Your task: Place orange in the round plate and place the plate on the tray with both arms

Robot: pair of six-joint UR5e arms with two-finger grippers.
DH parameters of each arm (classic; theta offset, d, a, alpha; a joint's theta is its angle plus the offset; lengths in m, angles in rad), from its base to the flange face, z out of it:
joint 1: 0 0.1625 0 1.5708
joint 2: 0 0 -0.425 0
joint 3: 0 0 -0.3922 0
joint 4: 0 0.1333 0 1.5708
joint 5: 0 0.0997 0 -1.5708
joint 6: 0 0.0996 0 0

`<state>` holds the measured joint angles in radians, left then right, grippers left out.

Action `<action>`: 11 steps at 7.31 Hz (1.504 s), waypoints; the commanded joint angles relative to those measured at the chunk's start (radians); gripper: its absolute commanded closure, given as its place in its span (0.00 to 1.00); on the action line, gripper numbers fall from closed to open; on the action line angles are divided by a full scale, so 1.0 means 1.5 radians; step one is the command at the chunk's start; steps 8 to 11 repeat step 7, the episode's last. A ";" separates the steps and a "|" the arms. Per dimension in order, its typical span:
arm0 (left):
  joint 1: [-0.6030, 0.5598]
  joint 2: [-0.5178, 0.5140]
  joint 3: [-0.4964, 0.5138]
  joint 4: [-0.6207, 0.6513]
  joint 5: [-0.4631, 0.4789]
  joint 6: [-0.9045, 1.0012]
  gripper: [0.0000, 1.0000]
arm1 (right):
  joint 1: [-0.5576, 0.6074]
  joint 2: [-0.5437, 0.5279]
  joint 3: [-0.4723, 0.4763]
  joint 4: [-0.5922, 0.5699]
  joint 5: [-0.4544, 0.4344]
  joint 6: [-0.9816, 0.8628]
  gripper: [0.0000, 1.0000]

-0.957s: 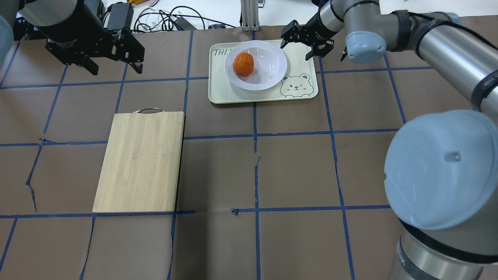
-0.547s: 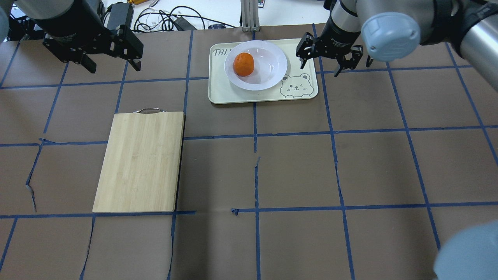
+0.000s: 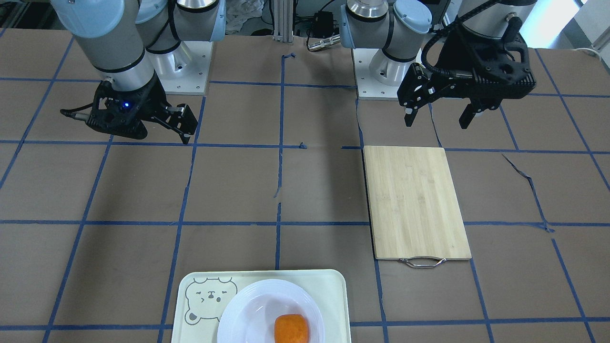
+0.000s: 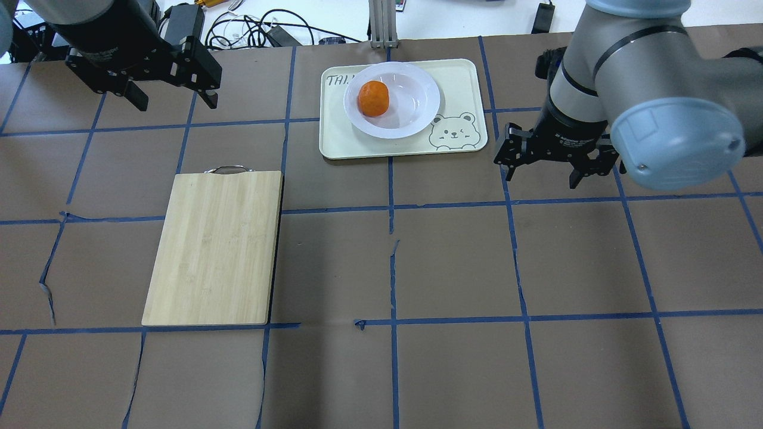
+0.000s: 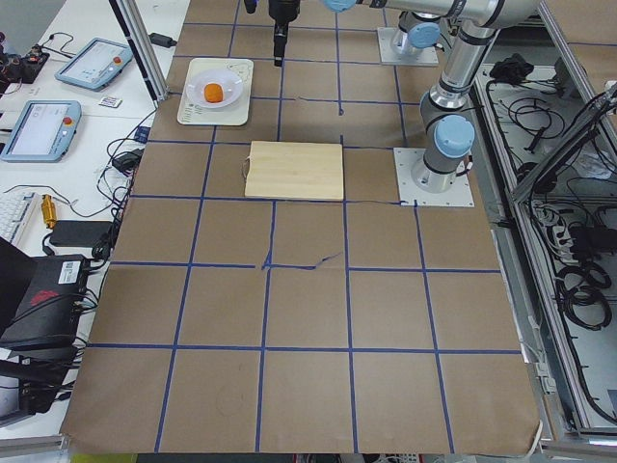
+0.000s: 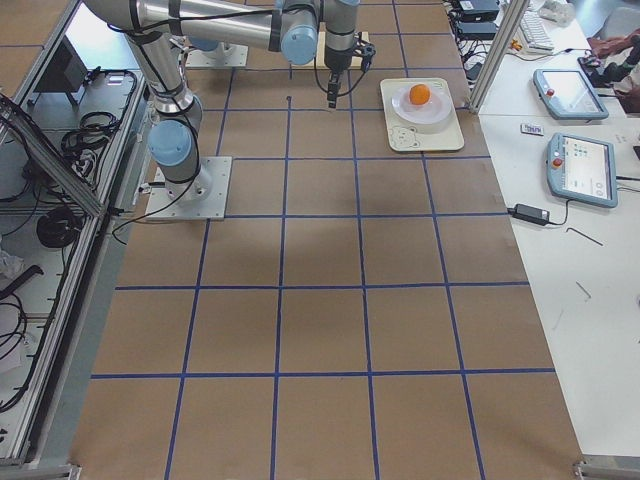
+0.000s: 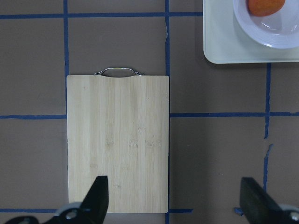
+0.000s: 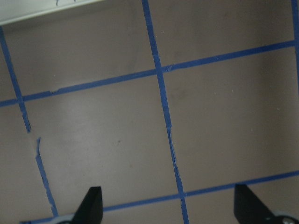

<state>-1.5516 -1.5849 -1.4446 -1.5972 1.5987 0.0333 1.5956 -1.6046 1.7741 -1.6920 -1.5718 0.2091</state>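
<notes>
The orange (image 4: 373, 98) lies in the white round plate (image 4: 424, 95), a little left of its centre. The plate rests on the cream tray (image 4: 462, 77) with the bear drawing, at the far middle of the table. Nothing is held by my right gripper (image 4: 542, 177), which hangs open over bare table just off the tray's near right corner. My left gripper (image 4: 177, 102) is open too, high above the far left of the table, well left of the tray. In the left wrist view the orange (image 7: 265, 5) and plate (image 7: 280, 39) show at the top right.
A bamboo cutting board (image 4: 214, 247) with a metal handle lies left of centre, below my left gripper. Brown paper with blue tape lines covers the table. Cables and a power brick (image 4: 182, 24) sit past the far edge.
My right gripper has swung from the tray's far right corner toward the robot, ending off its near right corner. The left gripper, plate and orange have barely moved.
</notes>
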 commanded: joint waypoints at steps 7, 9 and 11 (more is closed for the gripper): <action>-0.006 -0.003 -0.002 0.011 0.003 0.003 0.00 | 0.003 -0.027 -0.165 0.242 0.002 -0.018 0.00; -0.006 -0.003 -0.002 0.011 0.003 0.003 0.00 | 0.003 -0.027 -0.165 0.242 0.002 -0.018 0.00; -0.006 -0.003 -0.002 0.011 0.003 0.003 0.00 | 0.003 -0.027 -0.165 0.242 0.002 -0.018 0.00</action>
